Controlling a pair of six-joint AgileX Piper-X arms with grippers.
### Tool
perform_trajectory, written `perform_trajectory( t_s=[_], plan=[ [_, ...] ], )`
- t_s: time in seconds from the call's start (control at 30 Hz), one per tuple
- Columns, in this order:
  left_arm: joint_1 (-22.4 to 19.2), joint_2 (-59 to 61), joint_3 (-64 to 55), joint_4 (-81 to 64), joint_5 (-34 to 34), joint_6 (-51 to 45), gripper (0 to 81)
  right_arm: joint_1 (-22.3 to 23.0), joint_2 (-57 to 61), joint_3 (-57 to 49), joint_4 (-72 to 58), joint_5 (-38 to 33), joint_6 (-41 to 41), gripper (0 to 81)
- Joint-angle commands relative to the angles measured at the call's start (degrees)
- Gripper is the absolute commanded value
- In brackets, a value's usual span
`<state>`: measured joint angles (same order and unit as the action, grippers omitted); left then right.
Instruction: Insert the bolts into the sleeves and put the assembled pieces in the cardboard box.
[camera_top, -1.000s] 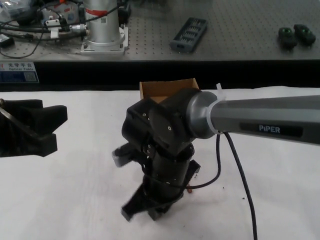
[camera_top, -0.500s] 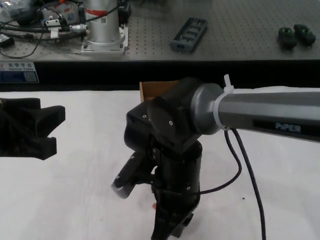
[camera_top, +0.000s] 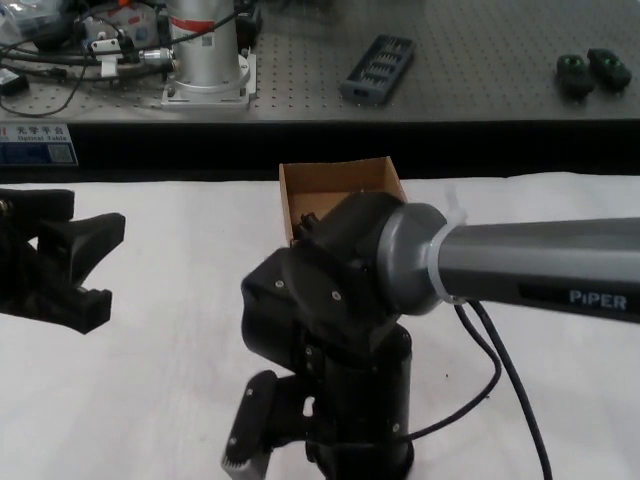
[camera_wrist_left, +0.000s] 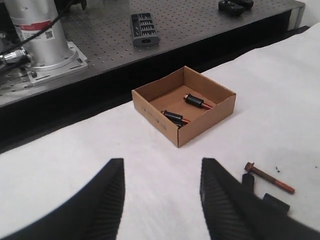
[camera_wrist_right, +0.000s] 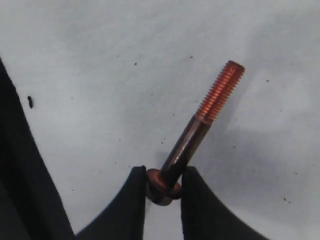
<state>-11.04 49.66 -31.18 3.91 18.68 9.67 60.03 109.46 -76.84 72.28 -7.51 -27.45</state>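
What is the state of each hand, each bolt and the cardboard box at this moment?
Left hand: open, empty.
Right hand: shut on the held bolt.
Held bolt: gripped at its head, threaded end free, no sleeve on it.
Loose bolt: lying on the white cloth, no sleeve on it.
Cardboard box: open at the top, two assembled pieces inside.

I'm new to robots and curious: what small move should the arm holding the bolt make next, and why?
Probably open the gripper and let go of the bolt, already clear of the cloth: the right gripper is shut on it at its head, threaded end free, while the left gripper is open and empty.
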Motion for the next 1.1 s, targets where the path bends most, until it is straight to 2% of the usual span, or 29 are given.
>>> perform_trajectory(
  t_s=[0.0,0.07,0.1,0.3,0.43,0.53,0.73,0.9,1.07],
  plan=[
    [0.1,-0.5,-0.2,-1.1,-0.5,6.4,34.7,0.2,-1.2,1.3,0.9,-0.6,-0.4,23.8],
    [0.3,-0.5,-0.2,-1.0,-0.8,8.8,34.7,0.2,-1.6,1.3,0.6,1.5,-0.4,32.9],
    [0.4,-0.5,-0.2,-1.0,-1.2,9.5,34.7,0.2,-2.0,1.3,0.4,2.5,-0.4,33.9],
    [1.3,0.4,-0.2,0.5,-0.3,11.3,35.3,-0.1,-6.0,1.3,0.6,3.1,2.2,27.7],
    [0.5,3.3,-0.2,3.7,8.8,12.9,39.6,-2.2,-11.5,1.3,-1.3,3.1,6.0,24.7],
    [-2.3,5.9,-0.3,3.7,13.0,16.7,39.6,-4.9,-17.5,1.3,-5.7,3.1,10.2,24.7],
    [-10.1,12.7,-4.2,7.5,13.8,20.7,39.6,-13.0,-30.1,1.5,-15.4,2.6,18.6,24.7],
    [-18.4,20.0,-9.2,15.8,8.2,31.4,39.6,-22.6,-37.4,5.1,-26.6,-5.3,26.3,24.7],
    [-23.6,25.8,-10.9,17.7,5.3,37.7,39.6,-30.8,-37.4,11.0,-28.7,-11.5,30.6,24.7]
  ],
)
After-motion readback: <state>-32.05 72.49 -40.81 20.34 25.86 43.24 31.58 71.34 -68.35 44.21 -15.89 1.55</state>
